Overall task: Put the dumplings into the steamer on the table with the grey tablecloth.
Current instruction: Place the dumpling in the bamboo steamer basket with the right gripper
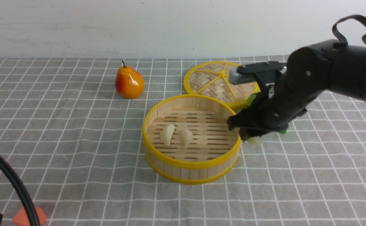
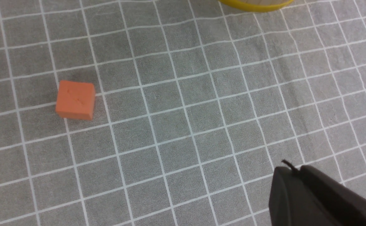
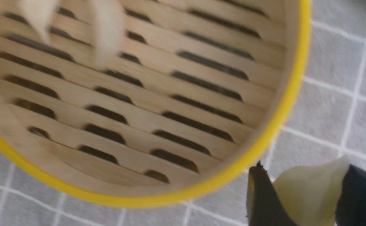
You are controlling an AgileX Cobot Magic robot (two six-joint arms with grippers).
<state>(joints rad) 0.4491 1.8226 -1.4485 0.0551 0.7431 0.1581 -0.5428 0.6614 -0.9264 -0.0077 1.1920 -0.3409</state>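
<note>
While gripped—one pale dumpling point(image 3: 311, 191)

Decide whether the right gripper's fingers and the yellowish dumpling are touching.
Touching. The right wrist view shows the dumpling pinched between the right gripper's dark fingers, one pressed against either side.
</note>
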